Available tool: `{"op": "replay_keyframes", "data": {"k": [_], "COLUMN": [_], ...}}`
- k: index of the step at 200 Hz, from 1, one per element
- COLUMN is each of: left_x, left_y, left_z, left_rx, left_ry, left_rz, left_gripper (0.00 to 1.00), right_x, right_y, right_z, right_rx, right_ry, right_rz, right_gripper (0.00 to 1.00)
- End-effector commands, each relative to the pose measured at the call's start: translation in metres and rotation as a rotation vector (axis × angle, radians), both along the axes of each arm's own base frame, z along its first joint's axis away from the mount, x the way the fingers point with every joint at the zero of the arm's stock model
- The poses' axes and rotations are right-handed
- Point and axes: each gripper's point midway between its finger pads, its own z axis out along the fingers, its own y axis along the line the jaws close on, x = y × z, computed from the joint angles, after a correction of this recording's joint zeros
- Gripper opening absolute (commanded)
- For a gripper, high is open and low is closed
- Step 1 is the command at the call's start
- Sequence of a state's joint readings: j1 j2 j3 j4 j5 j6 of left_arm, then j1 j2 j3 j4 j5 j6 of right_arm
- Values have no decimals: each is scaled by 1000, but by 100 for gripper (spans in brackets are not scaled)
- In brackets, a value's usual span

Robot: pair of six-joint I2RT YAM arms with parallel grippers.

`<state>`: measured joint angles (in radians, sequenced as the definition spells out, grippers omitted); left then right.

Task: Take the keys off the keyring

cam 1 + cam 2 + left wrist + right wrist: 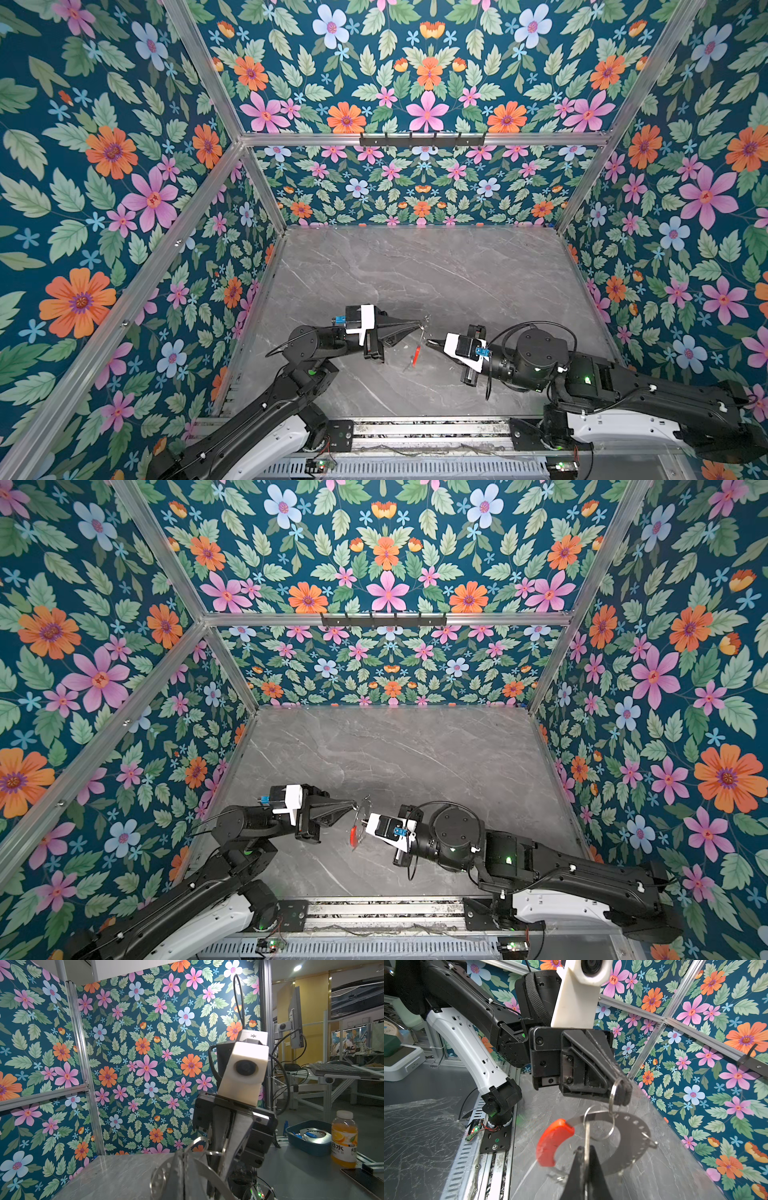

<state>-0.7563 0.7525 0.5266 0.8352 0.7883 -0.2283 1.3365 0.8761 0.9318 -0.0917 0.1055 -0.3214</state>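
Observation:
The keyring, a flat grey perforated hoop (633, 1136) with a red sleeve (552, 1142), hangs in the air between both grippers, above the marble table. My left gripper (620, 1088) is shut on a small split ring (612, 1093) linked to the hoop. A thin silvery key (587, 1136) hangs from a second small ring (600, 1124), and my right gripper (585, 1149) is shut on it. In both top views the left gripper (422, 322) (356, 803) and right gripper (428, 341) (365, 823) nearly meet, with the red sleeve (415, 353) (353, 833) just below. Small metal bits (560, 1176) dangle, blurred.
The grey marble table (415, 270) is walled in by floral panels on three sides, and a black hook rail (422, 140) runs along the back. Outside the cell, the left wrist view shows an orange drink bottle (344, 1136) and a blue tray (307, 1138).

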Motion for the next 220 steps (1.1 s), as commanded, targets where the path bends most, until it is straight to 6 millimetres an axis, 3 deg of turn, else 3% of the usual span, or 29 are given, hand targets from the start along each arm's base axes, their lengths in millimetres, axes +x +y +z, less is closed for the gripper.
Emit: {"op": "replay_keyframes", "data": {"k": [1,220], "left_x": [18,39], "left_y": [7,23], "left_z": [10,17], "left_rx": [-58,-146], "left_ry": [16,65], "left_rz": [111,267], "left_gripper": [0,0], "right_x": [-18,-18], "right_y": [6,19], "right_z": [-3,-15], "right_rx": [3,41], "right_ry": [13,81], "right_rz": [98,97], "right_gripper": [0,0]}}
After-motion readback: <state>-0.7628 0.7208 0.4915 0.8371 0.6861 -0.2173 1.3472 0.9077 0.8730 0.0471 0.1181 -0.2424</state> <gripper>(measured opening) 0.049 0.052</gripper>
